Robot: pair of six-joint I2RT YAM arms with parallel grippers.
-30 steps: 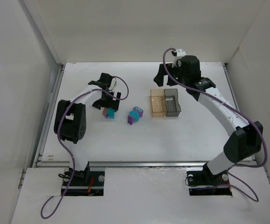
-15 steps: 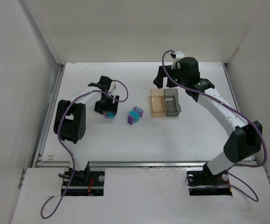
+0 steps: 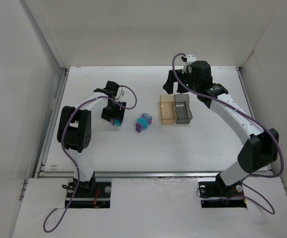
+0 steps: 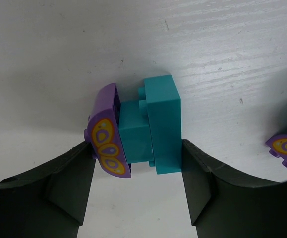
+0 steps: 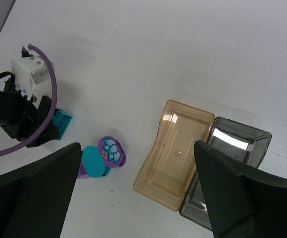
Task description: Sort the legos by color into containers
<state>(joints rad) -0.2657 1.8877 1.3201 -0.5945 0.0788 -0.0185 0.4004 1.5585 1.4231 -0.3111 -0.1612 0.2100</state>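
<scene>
Since 1 s ago, L gripper [image 4: 137, 158] has come down over the purple-and-teal pair [image 4: 148, 126] and its jaws have narrowed from wide apart to a clamp. R arm has barely shifted.

L wrist view: one finger pad touches the purple brick [image 4: 107, 144], w/ yellow oval print on its face, and the other pad touches the teal brick [image 4: 164, 116]. The 2 bricks are stuck together and the pair rests on the white table [image 3: 133, 148], L of centre.

Just R of that, apart from it, lies a 2nd cluster [image 3: 143, 123]: teal piece plus purple piece w/ a pale flower print, on the table, nothing touching it.

Further R, amber bin [image 3: 167, 116] and dark grey bin [image 3: 183, 115] stand side by side, long walls touching, amber on the L. No bricks in either.

R gripper [image 5: 137, 148] hangs above the table near the bins' far end, fingers spread wide, holding nothing.
</scene>
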